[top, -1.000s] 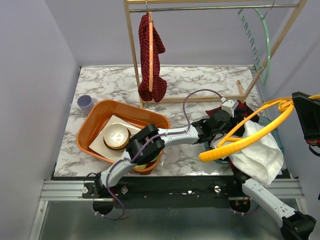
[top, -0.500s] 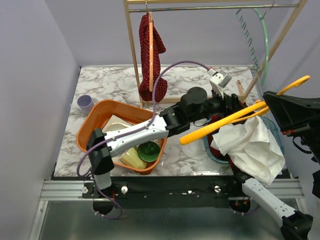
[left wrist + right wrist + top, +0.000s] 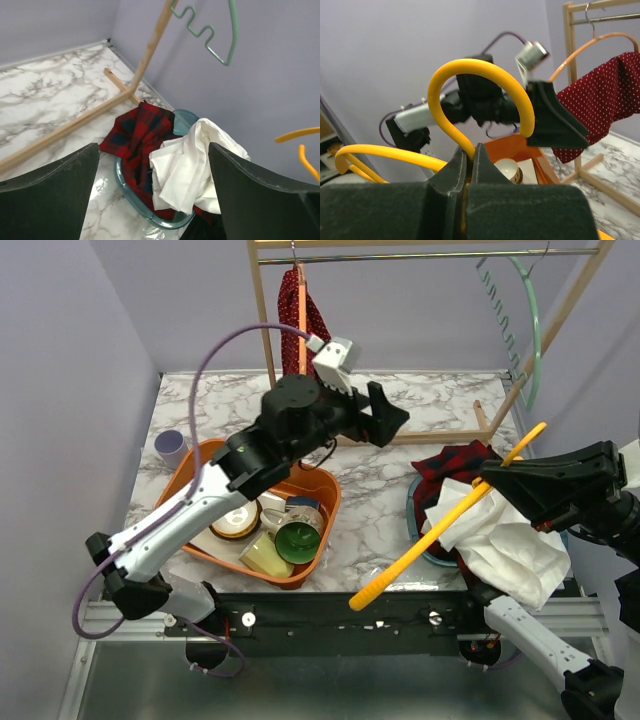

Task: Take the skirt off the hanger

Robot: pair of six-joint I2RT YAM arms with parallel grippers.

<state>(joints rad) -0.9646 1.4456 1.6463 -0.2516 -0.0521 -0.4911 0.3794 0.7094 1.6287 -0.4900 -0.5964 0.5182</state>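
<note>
My right gripper (image 3: 470, 159) is shut on the neck of a bare yellow hanger (image 3: 480, 90). In the top view the gripper (image 3: 500, 476) holds that hanger (image 3: 440, 535) slanting down toward the table's near edge. A white cloth (image 3: 500, 540) lies on a red plaid cloth (image 3: 455, 462) in a teal basket (image 3: 412, 525). I cannot tell which of them is the skirt. My left gripper (image 3: 385, 425) is open and empty, raised near the rack. Its wrist view looks between its wide jaws (image 3: 155, 200) at the white cloth (image 3: 190, 165), the plaid cloth (image 3: 140, 135) and the basket (image 3: 131, 186).
A red dotted garment (image 3: 315, 310) hangs on an orange hanger on the wooden rack (image 3: 265, 340). A green hanger (image 3: 530, 320) hangs at the rack's right end. An orange bin (image 3: 170, 490) with bowls and cups stands at the left. A purple cup (image 3: 170, 445) is behind it.
My left arm has swung up and to the left, away from the basket toward the rack. The yellow hanger has tilted, its long end dropping to the near edge, clear of the white cloth.
</note>
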